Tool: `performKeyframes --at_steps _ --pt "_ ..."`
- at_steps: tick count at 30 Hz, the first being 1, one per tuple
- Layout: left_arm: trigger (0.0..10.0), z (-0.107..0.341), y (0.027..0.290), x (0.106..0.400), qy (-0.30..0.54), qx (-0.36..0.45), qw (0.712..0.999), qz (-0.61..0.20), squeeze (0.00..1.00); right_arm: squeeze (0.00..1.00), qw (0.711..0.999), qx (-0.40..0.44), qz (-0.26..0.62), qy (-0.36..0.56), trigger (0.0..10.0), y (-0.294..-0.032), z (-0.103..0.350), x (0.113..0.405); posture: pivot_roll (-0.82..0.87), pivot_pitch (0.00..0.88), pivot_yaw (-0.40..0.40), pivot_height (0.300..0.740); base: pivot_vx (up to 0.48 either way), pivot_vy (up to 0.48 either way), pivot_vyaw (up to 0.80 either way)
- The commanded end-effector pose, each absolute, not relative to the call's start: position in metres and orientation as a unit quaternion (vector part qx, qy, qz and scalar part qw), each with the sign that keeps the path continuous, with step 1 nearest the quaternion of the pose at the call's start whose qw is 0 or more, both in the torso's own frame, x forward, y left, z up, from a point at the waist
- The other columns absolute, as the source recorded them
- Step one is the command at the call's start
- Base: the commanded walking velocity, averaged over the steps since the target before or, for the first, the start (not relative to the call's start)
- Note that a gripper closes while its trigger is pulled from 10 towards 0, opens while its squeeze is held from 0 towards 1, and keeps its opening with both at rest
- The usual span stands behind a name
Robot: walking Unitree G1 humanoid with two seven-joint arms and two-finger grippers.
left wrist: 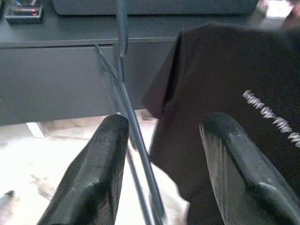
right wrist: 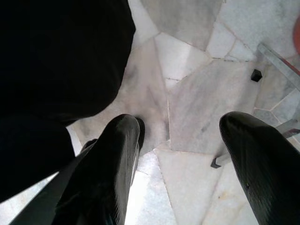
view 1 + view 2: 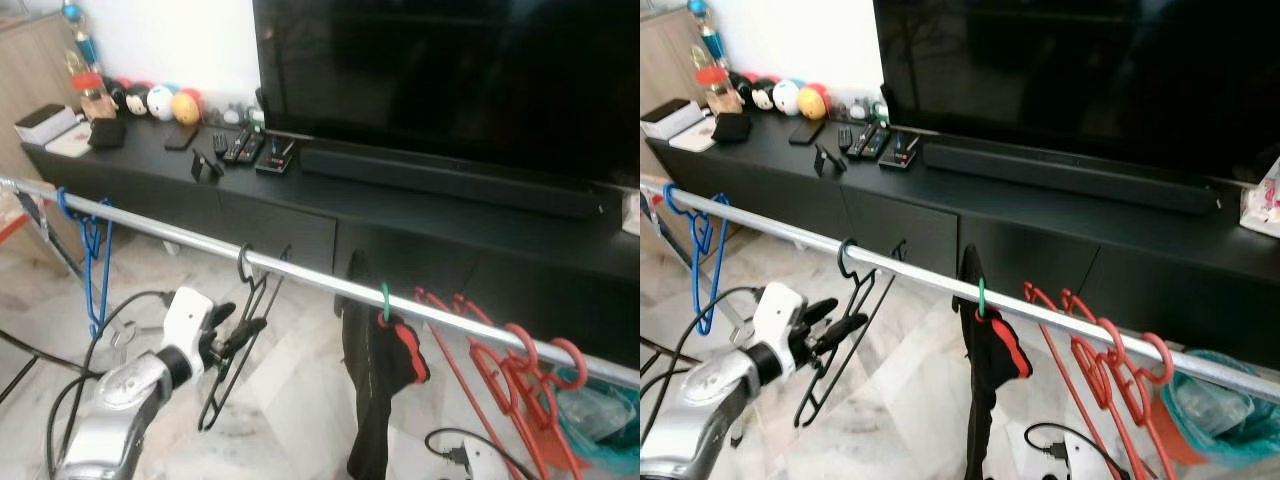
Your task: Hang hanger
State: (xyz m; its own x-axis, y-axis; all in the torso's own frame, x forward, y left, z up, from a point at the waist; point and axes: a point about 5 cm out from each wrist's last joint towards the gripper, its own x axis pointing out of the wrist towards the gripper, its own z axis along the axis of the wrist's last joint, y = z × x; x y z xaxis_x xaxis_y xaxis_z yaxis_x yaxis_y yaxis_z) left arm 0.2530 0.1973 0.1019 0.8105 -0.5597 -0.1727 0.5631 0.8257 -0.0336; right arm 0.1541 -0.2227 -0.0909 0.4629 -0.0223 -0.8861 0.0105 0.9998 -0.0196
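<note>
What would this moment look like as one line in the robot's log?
black hanger: hooked on rail | left gripper: open, at hanger | right gripper: open, idle

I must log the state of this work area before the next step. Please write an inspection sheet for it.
Surface: silver metal rail crossing above a pale marble floor.
Job's things: black wire hanger hooked on the rail.
Clutter: blue hanger, black shirt on a green-hooked hanger, red hangers.
Grippers: left gripper beside the black wire hanger, fingers open around its wire; right gripper open over the floor.
Cables: black cables at the left arm.
Surroundings: black TV cabinet with television, remotes.
</note>
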Motion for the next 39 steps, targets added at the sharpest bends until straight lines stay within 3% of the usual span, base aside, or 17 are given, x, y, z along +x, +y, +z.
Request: performKeyframes --at_steps 1,6,7,8,10,13,20,28,39 --pt "10.0 0.112 0.209 0.247 0.079 -0.005 0.954 -0.291 1.0 0.0 0.854 -0.004 -0.01 0.521 10.0 -0.223 -0.091 0.152 0.09 0.0 -0.018 0.74 0.0 0.0 0.0" --pt "10.0 0.107 0.242 0.229 0.096 -0.024 0.969 -0.227 1.0 0.0 0.852 -0.008 -0.004 0.523 10.0 -0.223 -0.092 0.152 0.11 0.0 -0.021 0.74 0.0 0.0 0.0" --pt "10.0 0.098 0.258 0.226 0.098 -0.032 0.98 -0.172 0.0 0.0 0.852 -0.008 -0.003 0.523 10.0 -0.223 -0.092 0.152 0.1 0.0 -0.021 0.74 0.0 0.0 0.0" --pt "10.0 0.086 0.277 0.225 0.109 -0.023 0.99 -0.091 0.0 0.0 0.852 -0.008 -0.002 0.524 10.0 -0.223 -0.092 0.152 0.1 0.0 -0.02 0.74 0.0 0.0 0.0" --pt "10.0 0.073 0.287 0.222 0.126 -0.03 0.991 -0.038 0.0 0.0 0.852 -0.009 -0.002 0.524 10.0 -0.223 -0.092 0.152 0.1 0.0 -0.019 0.74 0.0 0.0 0.0" --pt "10.0 0.026 0.294 0.21 0.22 -0.002 0.975 0.034 0.0 0.0 0.852 -0.008 -0.002 0.524 10.0 -0.222 -0.092 0.151 0.1 0.0 -0.016 0.74 0.0 0.0 0.0" --pt "10.0 -0.037 0.262 0.188 0.353 -0.018 0.935 0.016 0.0 0.0 0.853 -0.006 -0.009 0.521 10.0 -0.222 -0.092 0.152 0.08 0.0 -0.015 0.74 0.0 0.0 0.0" --pt "10.0 -0.076 0.234 0.169 0.451 -0.012 0.892 0.013 0.0 0.0 0.856 -0.011 -0.018 0.517 10.0 -0.222 -0.091 0.154 0.06 0.0 -0.015 0.74 0.0 0.0 0.0" --pt "10.0 -0.082 0.226 0.168 0.478 0.032 0.878 -0.011 0.0 0.0 0.859 -0.002 -0.035 0.512 10.0 -0.222 -0.092 0.154 0.04 0.0 -0.004 0.74 0.0 0.0 0.0"
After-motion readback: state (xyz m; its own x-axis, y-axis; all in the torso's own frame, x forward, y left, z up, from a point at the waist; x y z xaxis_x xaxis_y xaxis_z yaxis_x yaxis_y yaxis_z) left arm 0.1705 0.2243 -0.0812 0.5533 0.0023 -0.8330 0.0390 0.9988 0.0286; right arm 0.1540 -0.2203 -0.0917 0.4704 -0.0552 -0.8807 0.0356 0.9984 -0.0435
